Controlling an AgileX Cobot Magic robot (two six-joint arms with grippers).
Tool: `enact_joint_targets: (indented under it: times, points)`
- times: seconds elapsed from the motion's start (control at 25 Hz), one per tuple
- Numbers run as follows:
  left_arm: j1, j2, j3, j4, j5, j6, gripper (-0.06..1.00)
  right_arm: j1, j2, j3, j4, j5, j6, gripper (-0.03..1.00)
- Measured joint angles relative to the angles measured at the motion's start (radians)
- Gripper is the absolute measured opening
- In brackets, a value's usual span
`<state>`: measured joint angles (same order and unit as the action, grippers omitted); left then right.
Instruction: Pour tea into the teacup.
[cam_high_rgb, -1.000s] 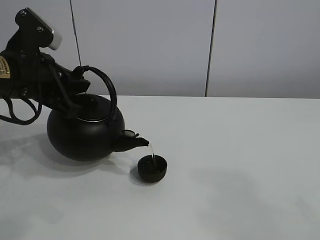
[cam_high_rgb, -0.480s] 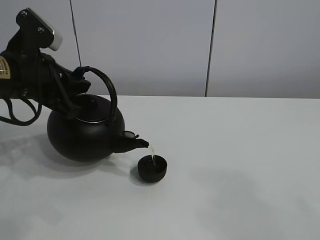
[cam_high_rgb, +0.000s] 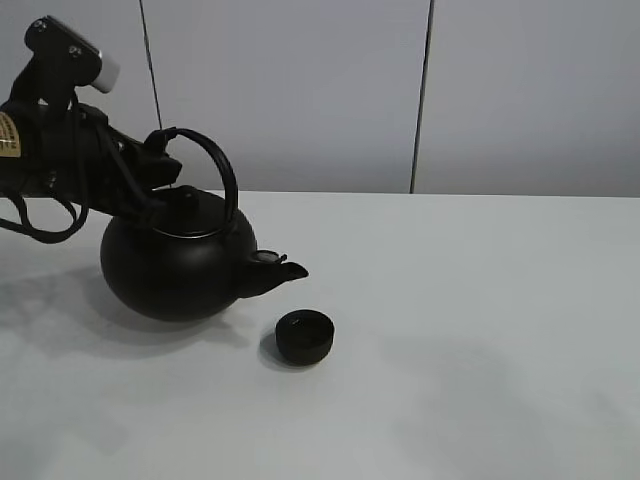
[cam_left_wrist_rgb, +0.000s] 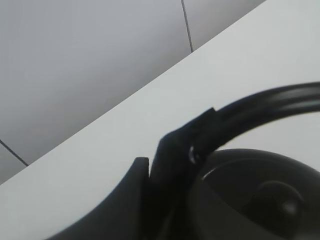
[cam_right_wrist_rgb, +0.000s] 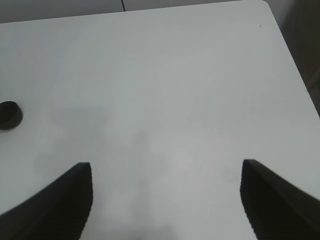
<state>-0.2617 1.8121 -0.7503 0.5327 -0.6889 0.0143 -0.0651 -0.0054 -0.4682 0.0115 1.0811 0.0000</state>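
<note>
Twice spotting teacup (cam_high_rgb: 303, 336): standing near kettle (cam_high_rgb: 175, 265) spout from high up, sitting far from spread, empty right gripper (cam_right_wrist_rgb: 165, 170) at wrist level. Seeing left gripper (cam_left_wrist_rgb: 165, 165) clamping kettle handle (cam_left_wrist_rgb: 270, 102) close only from left wrist.

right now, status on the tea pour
Left gripper shut on kettle handle. Right gripper open, holding nothing. No tea stream showing; teacup upright near spout. Nothing between them.

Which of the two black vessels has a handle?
The big round kettle: the left claw grips its arched handle. The small teacup below the spout is low, bowl-like and has no handle.
</note>
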Motion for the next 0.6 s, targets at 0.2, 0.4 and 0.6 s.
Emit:
enact_joint_targets:
  times: [0.2, 0.4, 0.6]
  points:
    - [0.0, 0.0, 0.0, 0.0, -0.014, -0.032, 0.11, 0.0, 0.0, 0.0, 0.0, 0.0, 0.0, 0.56]
    - [0.0, 0.0, 0.0, 0.001, -0.022, -0.091, 0.11, 0.0, 0.0, 0.0, 0.0, 0.0, 0.0, 0.56]
    - [0.0, 0.003, 0.004, -0.019, -0.039, -0.105, 0.11, 0.0, 0.0, 0.0, 0.0, 0.0, 0.0, 0.56]
